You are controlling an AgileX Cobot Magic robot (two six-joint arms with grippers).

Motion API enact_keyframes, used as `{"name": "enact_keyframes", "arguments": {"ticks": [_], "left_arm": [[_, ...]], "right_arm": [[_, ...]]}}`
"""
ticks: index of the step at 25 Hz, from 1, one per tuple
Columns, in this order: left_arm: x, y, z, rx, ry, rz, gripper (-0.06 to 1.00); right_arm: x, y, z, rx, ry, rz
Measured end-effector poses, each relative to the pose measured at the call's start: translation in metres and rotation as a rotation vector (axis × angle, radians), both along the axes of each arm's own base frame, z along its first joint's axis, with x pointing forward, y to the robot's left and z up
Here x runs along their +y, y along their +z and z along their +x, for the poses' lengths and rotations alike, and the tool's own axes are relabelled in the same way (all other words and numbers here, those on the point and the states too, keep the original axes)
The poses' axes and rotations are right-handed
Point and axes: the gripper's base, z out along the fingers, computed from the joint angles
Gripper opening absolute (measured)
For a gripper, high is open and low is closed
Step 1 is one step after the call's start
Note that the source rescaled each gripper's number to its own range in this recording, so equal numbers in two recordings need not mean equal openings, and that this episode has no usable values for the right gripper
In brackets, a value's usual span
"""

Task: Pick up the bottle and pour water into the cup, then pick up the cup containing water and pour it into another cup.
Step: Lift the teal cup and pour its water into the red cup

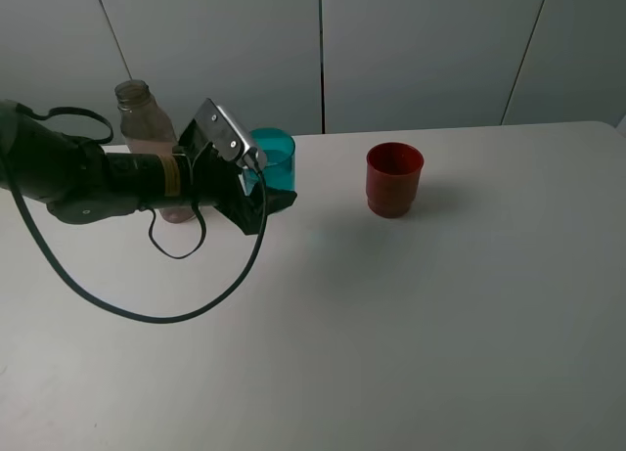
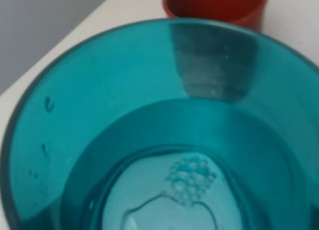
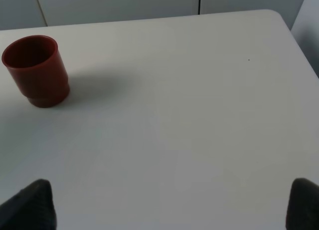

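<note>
While the left gripper (image 1: 262,195) crowds the teal cup (image 1: 276,150): its jaws are right at the cup, but I cannot tell whether they are clamped on it or merely beside it. The wrist view shows no fingers at all.
Teal cup: right at the gripper, upright, with water (image 2: 172,190) and a few bubbles pooled in the bottom; whether it is held clear of the table (image 1: 411,324) I cannot tell.
Step in hand: by my reading the bottle (image 1: 140,118) has done its pour, and this is the lift of the filled cup.
Next move: across to the red cup (image 1: 394,180) for a slow tip over its rim.
Bottle: behind the gripper, upright, tucked at the far side of the left arm (image 1: 88,172); a careless swing could clip it.
Red cup: ahead of the gripper, beyond the teal cup and well apart, with nothing between them.
Cable (image 1: 147,309): loops under the arm.
Right gripper (image 3: 172,205): spread wide, holding nothing, with the red cup well ahead of it.
</note>
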Motion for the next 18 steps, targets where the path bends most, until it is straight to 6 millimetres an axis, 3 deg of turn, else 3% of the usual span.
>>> {"name": "enact_keyframes", "arguments": {"ticks": [10, 18], "left_arm": [[-0.038, 0.052, 0.035, -0.07, 0.062, -0.011, 0.15], [-0.053, 0.078, 0.05, -0.092, 0.135, 0.034, 0.15]], "right_arm": [[0.0, 0.0, 0.0, 0.0, -0.001, 0.002], [0.0, 0.0, 0.0, 0.0, 0.0, 0.0]]}}
